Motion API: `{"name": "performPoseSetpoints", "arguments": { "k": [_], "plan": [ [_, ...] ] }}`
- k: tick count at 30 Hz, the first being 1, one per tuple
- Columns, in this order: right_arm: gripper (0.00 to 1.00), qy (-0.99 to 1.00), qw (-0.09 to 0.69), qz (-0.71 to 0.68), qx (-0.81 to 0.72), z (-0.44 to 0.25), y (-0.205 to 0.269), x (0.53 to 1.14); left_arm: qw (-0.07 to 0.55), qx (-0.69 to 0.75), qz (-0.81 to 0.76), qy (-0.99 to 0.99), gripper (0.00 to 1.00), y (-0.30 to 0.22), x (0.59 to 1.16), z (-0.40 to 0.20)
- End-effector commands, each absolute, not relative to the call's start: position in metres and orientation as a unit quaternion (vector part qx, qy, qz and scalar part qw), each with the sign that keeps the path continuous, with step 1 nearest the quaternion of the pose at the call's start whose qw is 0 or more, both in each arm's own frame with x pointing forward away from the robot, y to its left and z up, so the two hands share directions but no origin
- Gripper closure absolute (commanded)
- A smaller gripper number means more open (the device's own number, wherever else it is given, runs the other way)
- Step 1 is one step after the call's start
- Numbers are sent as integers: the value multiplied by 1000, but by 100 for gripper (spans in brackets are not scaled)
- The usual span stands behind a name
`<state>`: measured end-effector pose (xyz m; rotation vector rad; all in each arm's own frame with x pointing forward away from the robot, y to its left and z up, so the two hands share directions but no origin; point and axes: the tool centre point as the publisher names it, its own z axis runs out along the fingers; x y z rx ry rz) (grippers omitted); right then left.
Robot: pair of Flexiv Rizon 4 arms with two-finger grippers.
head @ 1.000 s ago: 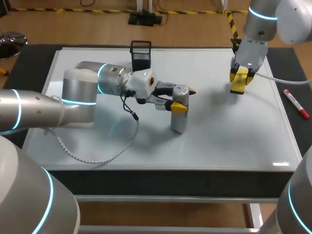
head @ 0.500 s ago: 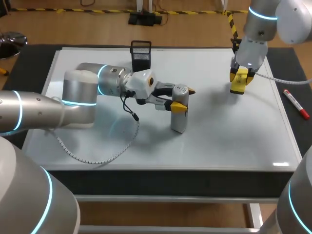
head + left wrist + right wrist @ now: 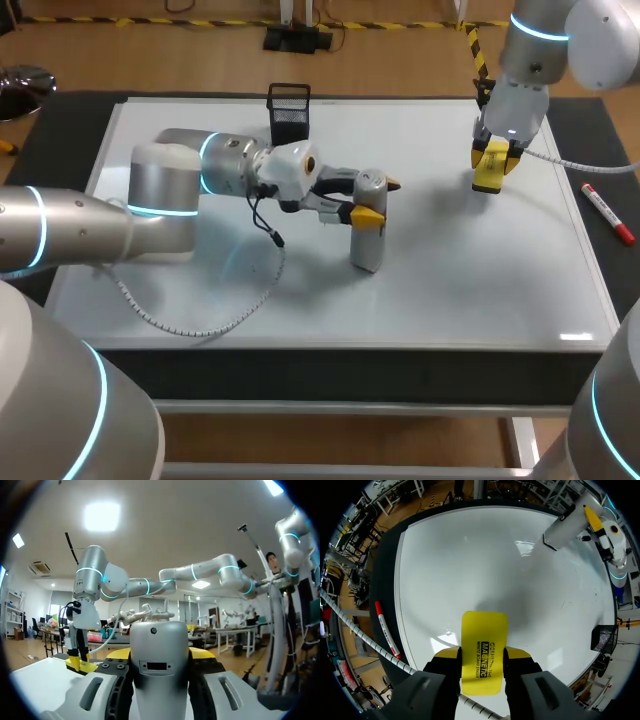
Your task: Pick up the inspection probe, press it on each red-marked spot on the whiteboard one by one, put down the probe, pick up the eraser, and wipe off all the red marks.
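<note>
The grey inspection probe (image 3: 366, 245) stands upright on the whiteboard (image 3: 470, 270), a little right of its middle. My left gripper (image 3: 379, 201) reaches in sideways and is shut on the probe's upper part. In the left wrist view the probe (image 3: 159, 655) fills the gap between the yellow-tipped fingers (image 3: 118, 653). At the board's far right, my right gripper (image 3: 492, 155) is shut on the yellow eraser (image 3: 487, 179), low over the surface. The eraser (image 3: 485, 630) sticks out ahead of the right gripper (image 3: 482, 655). I see no red marks on the board.
A black mesh holder (image 3: 289, 112) stands at the board's far edge. A red marker (image 3: 607, 214) lies on the dark mat beyond the board's right edge. The left arm's coiled cable (image 3: 200, 320) trails over the board's near left.
</note>
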<state>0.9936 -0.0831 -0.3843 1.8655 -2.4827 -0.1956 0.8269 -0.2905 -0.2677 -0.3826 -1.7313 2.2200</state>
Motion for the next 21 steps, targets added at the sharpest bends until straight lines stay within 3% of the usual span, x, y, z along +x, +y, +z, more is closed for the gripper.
{"name": "performPoseSetpoints", "arguments": {
  "k": [1, 21],
  "plan": [
    [100, -797, 15, -62, 600, -383, -84, 994, 135, -130, 768, -613, 100, -272, 833, -253],
    [100, -797, 15, -62, 600, -383, -84, 994, 28, -46, 784, -619, 100, -121, 922, -213]
  ]
}}
